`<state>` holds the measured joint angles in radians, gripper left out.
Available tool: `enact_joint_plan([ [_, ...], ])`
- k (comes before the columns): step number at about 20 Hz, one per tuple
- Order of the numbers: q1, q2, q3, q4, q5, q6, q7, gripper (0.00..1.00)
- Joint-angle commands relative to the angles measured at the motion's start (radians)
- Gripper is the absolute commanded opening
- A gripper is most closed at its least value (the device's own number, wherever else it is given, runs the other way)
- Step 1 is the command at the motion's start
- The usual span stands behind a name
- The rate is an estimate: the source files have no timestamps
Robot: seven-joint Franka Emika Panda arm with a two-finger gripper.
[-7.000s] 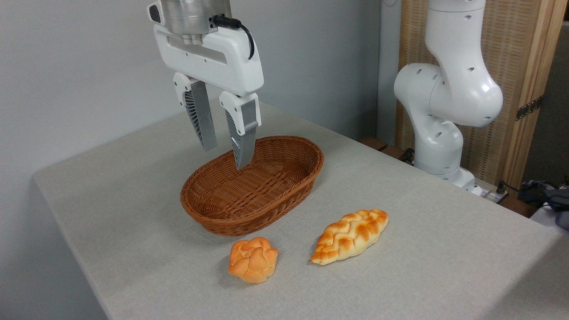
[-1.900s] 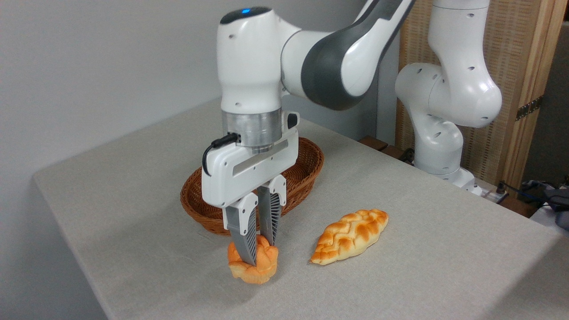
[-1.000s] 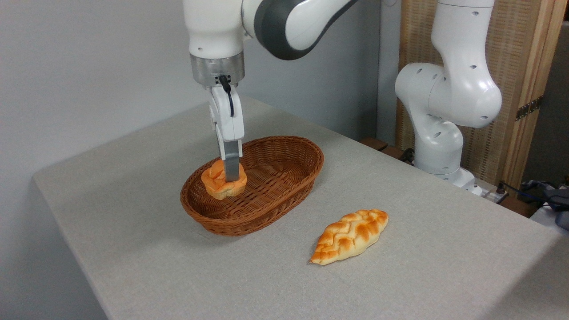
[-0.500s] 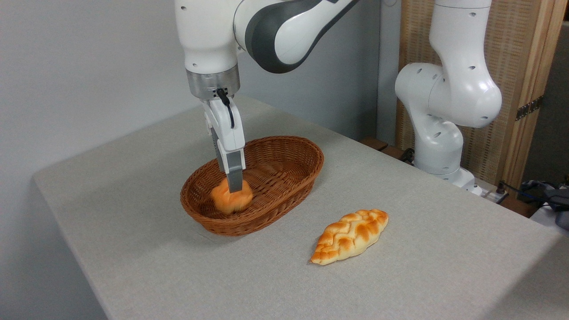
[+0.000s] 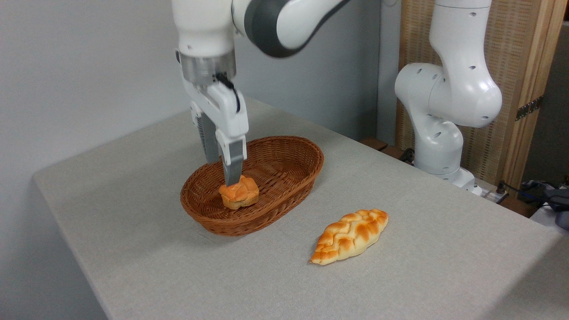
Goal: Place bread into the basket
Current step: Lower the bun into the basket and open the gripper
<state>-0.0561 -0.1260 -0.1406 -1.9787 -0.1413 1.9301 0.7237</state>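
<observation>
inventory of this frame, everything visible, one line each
bread: 1, orange-golden knotted bun, lying inside the basket near its front end
basket: 1, brown woven wicker, oval, on the table left of centre
braided loaf: 1, golden, long, on the table right of and in front of the basket
table: 1, covered in pale grey cloth
wall: light grey, behind the table
woven screen: 1, tan with wooden frame, at back right
cables: dark clutter at the right edge, too small to count
arm: 1, white with grey joint, base at back right, reaching over the basket
gripper: 1, white body, grey fingers spread apart, just above the bread, not clamping it
</observation>
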Motion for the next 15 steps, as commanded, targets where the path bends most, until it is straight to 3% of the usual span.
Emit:
enact_joint_plan([
  [1,-0.004,0.055,0.059,0.165,0.029,-0.141,-0.079,1.0],
  [6,-0.005,0.127,0.104,0.339,0.121,-0.285,-0.092,1.0],
  [9,-0.005,0.137,0.099,0.395,0.121,-0.307,-0.092,1.0],
  [15,-0.005,0.127,0.104,0.396,0.118,-0.329,-0.086,1.0],
])
